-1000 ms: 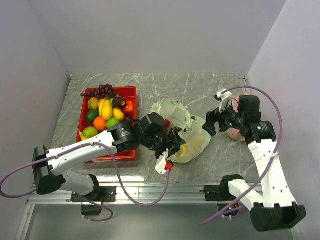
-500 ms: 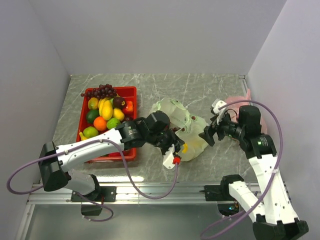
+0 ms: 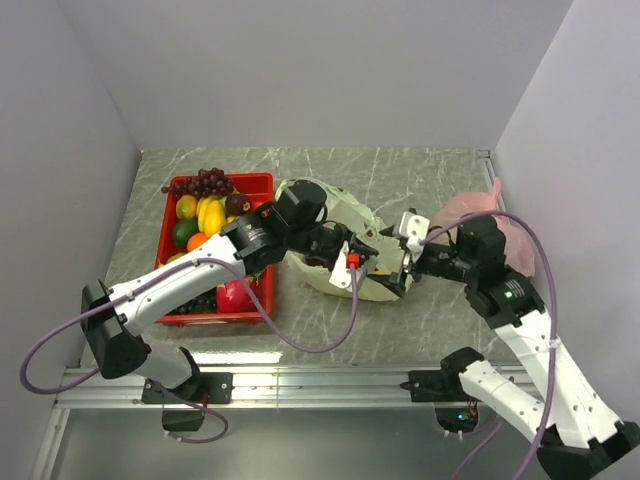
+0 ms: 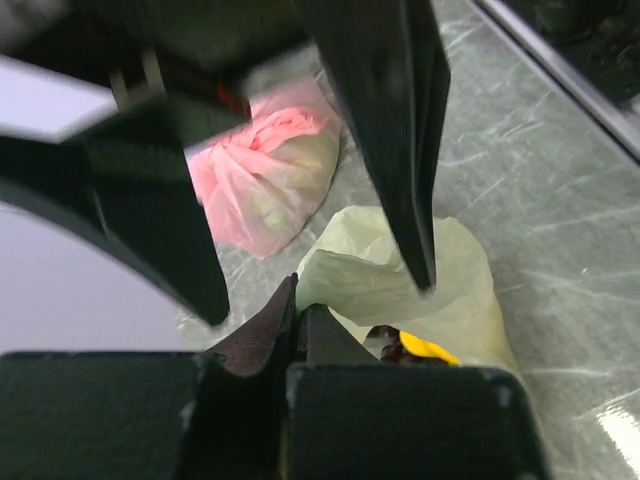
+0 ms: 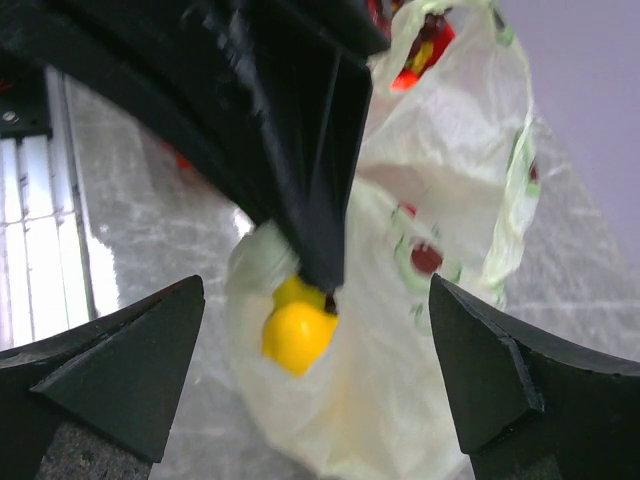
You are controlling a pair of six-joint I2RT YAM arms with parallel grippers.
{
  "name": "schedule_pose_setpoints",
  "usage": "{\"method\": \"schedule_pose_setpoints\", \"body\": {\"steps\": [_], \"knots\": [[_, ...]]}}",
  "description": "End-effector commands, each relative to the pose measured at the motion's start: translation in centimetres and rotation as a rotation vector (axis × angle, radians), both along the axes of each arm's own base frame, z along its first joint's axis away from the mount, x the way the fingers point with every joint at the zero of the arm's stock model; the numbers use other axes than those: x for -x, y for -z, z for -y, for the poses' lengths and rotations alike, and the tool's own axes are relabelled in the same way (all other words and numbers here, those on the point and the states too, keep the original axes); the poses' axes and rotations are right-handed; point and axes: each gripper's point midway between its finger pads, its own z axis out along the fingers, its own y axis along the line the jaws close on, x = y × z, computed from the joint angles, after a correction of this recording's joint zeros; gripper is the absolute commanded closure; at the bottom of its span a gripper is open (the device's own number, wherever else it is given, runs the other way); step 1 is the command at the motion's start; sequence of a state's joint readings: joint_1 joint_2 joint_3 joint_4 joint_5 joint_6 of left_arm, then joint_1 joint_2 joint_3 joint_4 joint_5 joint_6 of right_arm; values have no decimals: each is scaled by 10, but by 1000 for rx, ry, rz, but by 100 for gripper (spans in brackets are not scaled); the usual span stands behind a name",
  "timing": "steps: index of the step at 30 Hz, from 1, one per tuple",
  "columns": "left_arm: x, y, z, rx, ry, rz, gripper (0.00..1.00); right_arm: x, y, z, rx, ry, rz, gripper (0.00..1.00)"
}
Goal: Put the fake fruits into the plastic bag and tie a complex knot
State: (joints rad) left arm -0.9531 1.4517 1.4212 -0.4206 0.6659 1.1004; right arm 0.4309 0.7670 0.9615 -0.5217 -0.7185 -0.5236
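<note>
The pale-green plastic bag [image 3: 345, 283] lies at mid-table with a yellow fruit [image 5: 297, 330] and dark grapes showing inside its mouth. My left gripper [image 3: 362, 252] is shut, its tips [image 4: 298, 298] pinching the bag's edge [image 4: 370, 270]. My right gripper [image 3: 392, 258] faces it from the right, wide open, with the bag [image 5: 420, 400] between its fingers [image 5: 110, 375] but not touching them. The remaining fake fruits [image 3: 210, 215], among them grapes [image 3: 205, 182], fill the red tray [image 3: 262, 183]. No knot is visible.
A tied pink bag [image 3: 490, 215] lies at the right wall behind my right arm, also seen as a pink bag [image 4: 260, 185] past the left fingers. Walls close the table on three sides. Purple cables loop off both arms.
The left gripper has shut and moved back and right over the bag, pulling it taller. The right arm has swung left up to the bag, uncovering the pink bag.
</note>
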Motion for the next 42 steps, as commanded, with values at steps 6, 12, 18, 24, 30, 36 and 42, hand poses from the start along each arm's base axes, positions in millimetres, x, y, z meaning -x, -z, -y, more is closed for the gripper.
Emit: {"method": "schedule_pose_setpoints", "body": {"steps": [6, 12, 18, 24, 30, 36, 42], "knots": [[1, -59, 11, 152, 56, -64, 100, -44, 11, -27, -26, -16, 78, 0], [-5, -74, 8, 189, 45, -83, 100, -61, 38, -32, -10, 12, 17, 11], [-20, -81, 5, 226, -29, -127, 99, -65, 49, -32, -13, 45, -51, 53], [-81, -105, -38, 317, -324, -305, 47, -61, 54, -19, -13, 91, -145, 100], [-148, -107, -122, 432, -712, -525, 26, -58, 57, -12, -25, 122, -176, 100], [-201, -45, -205, 501, -1126, -890, 16, -62, 51, -12, -29, 137, -189, 100], [-199, 4, -235, 491, -1183, -1044, 20, -65, 50, -12, -26, 145, -211, 100]]}}
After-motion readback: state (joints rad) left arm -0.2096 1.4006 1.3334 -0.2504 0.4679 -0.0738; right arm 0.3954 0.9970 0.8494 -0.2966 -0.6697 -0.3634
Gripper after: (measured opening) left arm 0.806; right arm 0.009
